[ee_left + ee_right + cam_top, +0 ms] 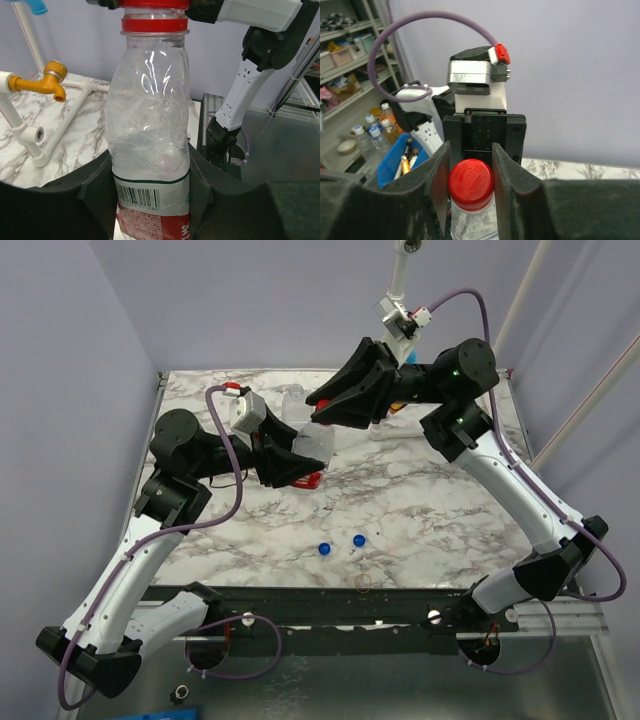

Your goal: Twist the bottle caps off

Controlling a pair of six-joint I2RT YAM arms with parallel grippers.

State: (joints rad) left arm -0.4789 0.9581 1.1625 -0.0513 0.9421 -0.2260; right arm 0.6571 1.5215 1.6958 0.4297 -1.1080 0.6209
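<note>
My left gripper [150, 200] is shut on a clear crinkly bottle with a red label [147, 130], holding it upright above the table; it shows in the top view [312, 448]. Its red cap [470, 183] sits between the fingers of my right gripper [469, 180], which is opening around the cap. The red cap and its ring show at the top of the left wrist view [154, 15]. Two loose blue caps [323, 549] [359, 540] lie on the marble table near the front. Another clear bottle [294, 400] stands behind the arms.
A white pipe frame with a yellow tap [50, 80] stands at the back of the table. A yellowish rubber-band ring [363, 582] lies near the front edge. The marble table [420, 510] has a metal rail along its near side.
</note>
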